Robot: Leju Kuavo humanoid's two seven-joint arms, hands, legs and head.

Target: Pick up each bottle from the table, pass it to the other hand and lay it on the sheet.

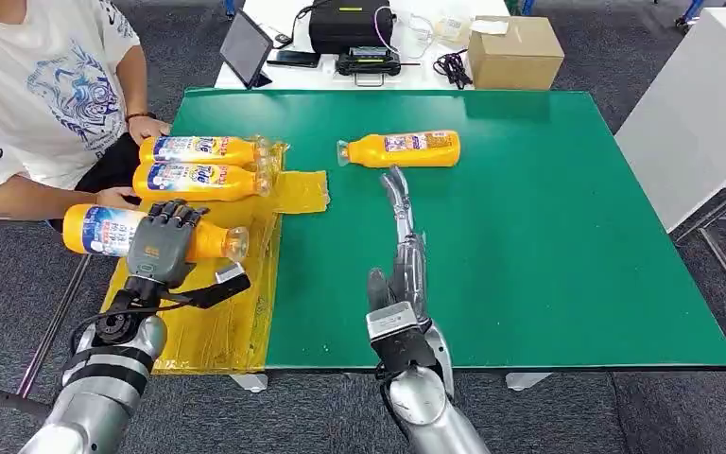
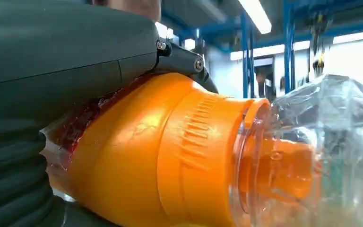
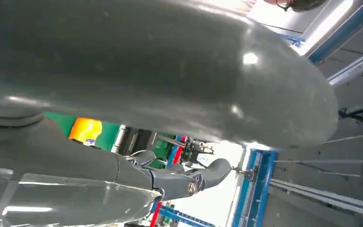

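gripping an orange bottle over the near part of the yellow sheet, the left hand could release it while tilted, and it might roll into the two bottles already laid or off the edge. farther right, the right hand lies released, fingers extended, just short of the last bottle on the green table; a careless reach could nudge that bottle rolling away.

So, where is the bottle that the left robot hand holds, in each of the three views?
Head view: held bottle lies crosswise under the left robot hand, above the yellow sheet.
Left wrist view: it fills the centre.
Right wrist view: not in it.
Shared landmark: its clear cap.
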